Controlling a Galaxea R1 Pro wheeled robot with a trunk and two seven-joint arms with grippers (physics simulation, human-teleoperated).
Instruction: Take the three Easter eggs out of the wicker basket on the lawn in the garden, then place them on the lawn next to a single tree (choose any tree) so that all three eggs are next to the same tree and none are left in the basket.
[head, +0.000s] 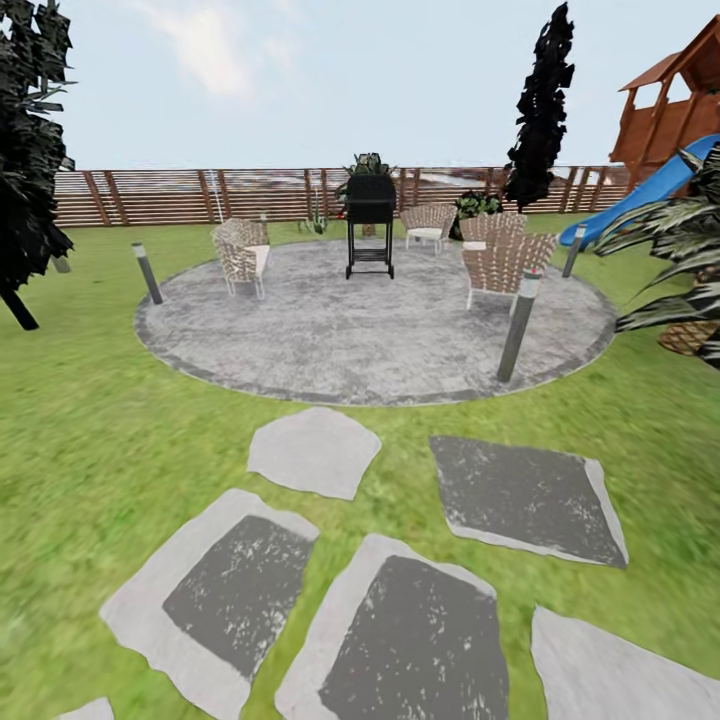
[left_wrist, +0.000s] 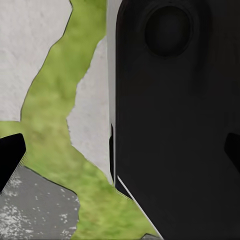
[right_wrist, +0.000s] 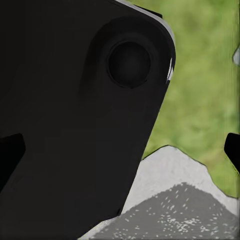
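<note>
We look across the lawn (head: 90, 400) toward a round grey stone patio (head: 370, 340) set in the grass. On the patio stand a black grill (head: 370, 225) near its far edge and woven-backed chairs, one at the left edge (head: 242, 256) and others toward the right (head: 505, 265). Short grey post lamps mark the patio's rim, one at the near right edge (head: 520, 325) and one at the left (head: 148, 272). Irregular flat stepping stones (head: 400, 640) lie in the grass between us and the patio. A brown slatted fence (head: 200, 195) closes the garden behind, with a dark conifer (head: 540, 110) before it and a wooden play tower with a blue slide (head: 640, 195) at the far right.

Both wrist views face down onto grass and stepping stones past a black body panel. Each gripper's dark fingertips (left_wrist: 11, 157) (right_wrist: 10, 155) sit at opposite edges of the picture, so both sets of jaws stand wide apart and grasp nothing.
</note>
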